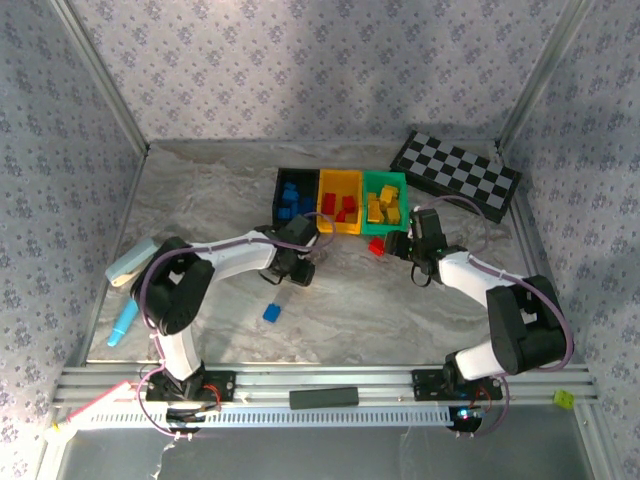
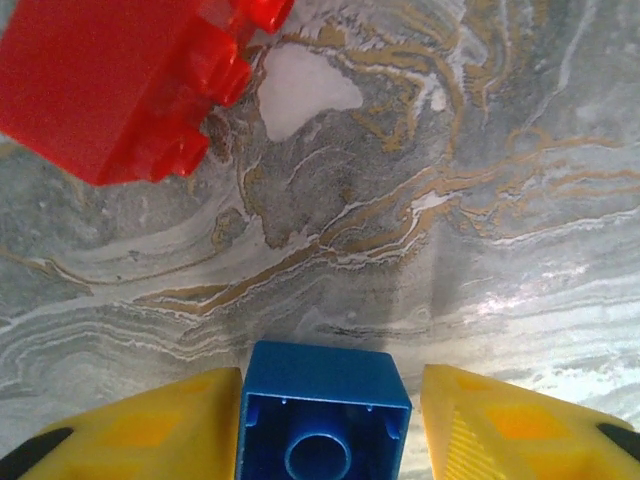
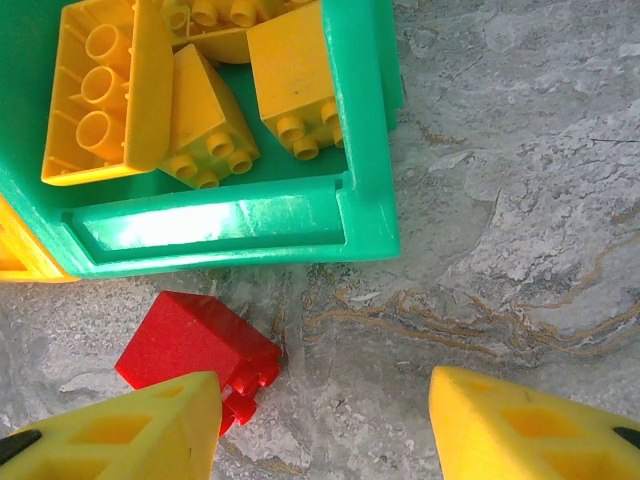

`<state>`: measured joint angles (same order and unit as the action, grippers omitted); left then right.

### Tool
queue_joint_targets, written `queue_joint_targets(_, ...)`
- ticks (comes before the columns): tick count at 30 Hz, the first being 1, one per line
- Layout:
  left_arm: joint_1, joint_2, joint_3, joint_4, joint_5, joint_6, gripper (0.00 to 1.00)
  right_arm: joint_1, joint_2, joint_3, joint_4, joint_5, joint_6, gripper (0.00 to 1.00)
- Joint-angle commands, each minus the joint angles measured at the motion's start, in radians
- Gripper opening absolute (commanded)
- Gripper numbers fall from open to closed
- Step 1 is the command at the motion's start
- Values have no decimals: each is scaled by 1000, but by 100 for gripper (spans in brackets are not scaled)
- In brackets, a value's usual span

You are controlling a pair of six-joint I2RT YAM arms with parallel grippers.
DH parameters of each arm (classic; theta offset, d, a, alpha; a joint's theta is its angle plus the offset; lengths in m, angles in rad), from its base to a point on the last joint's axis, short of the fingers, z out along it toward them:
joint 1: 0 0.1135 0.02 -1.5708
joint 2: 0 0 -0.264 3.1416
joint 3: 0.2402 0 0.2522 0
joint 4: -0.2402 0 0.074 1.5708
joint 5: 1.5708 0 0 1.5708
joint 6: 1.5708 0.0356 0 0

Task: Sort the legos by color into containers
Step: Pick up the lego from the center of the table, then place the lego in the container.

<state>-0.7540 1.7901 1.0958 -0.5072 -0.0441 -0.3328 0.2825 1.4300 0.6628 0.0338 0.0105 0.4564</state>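
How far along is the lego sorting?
Done: blue legos in the black bin, red legos in the yellow-orange bin, yellow legos in the green bin. In hand: nothing yet; left gripper is closing on a blue brick. Left: red brick by the open right gripper, another by the left gripper, loose blue brick, blue brick between the left fingers.

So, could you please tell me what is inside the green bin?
The green bin holds yellow bricks, several piled together; anything beneath the pile cannot be seen.

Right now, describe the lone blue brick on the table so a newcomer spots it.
Find the three bins at the back of the marble table. Toward the near edge, the blue brick lies alone on bare marble. The other blue ones are in the black bin or between the left gripper's closing fingers.
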Motion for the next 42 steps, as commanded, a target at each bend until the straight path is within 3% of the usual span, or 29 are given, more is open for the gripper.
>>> queue_joint_targets(1,-15,2,24,-49,-40,3,43,4,0,25,-7,-1,2,59)
queue_joint_targets(5,-24,-25,22,-55,-67,-6,27,6,1,25,-9,3,2,59)
queue_joint_targets(15,-29,-131,46,-61,-175,-6,26,6,0,27,-8,1,2,59)
queue_joint_targets(22,1,-55,262,-159,-318,44,26,9,0,27,-9,-1,2,59)
queue_joint_targets(30,98,153,579,-262,-345,76,26,8,-5,26,-11,8,0,59)
queue_joint_targets(31,103,168,602,-261,-347,80,28,8,-5,27,-12,9,-1,59)
queue_joint_targets(37,112,207,696,-300,-374,52,68,4,-9,27,-16,10,-2,59)
queue_joint_targets(42,110,109,544,-224,-340,27,71,5,-8,24,-11,4,1,59)
